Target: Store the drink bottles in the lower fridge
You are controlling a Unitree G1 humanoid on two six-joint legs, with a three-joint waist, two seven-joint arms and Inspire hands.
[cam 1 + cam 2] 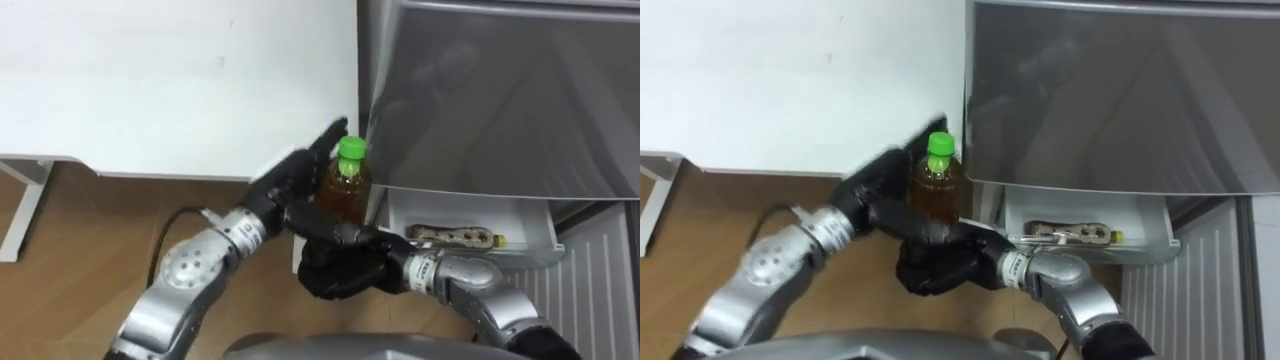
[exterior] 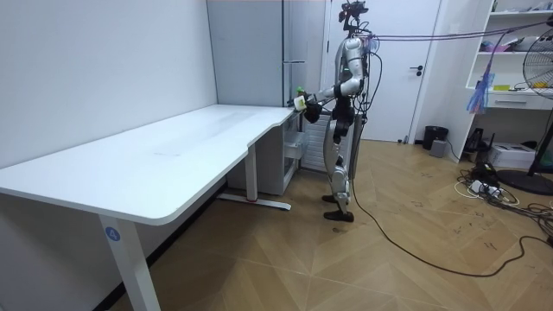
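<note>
Drink bottle (image 1: 346, 188), green-capped, stands upright between both hands at the counter (image 1: 150, 90) corner. The right robot hand (image 1: 335, 262) curls around its base, and the left robot hand (image 1: 298, 180) moves open-fingered beside it. The lower fridge drawer (image 1: 530, 228) is open just beside; placing remains.

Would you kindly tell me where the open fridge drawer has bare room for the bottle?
The drawer is bare right of the lying item. The white table is bare too. Crowded: the table corner, where the right hand holds the bottle.
</note>
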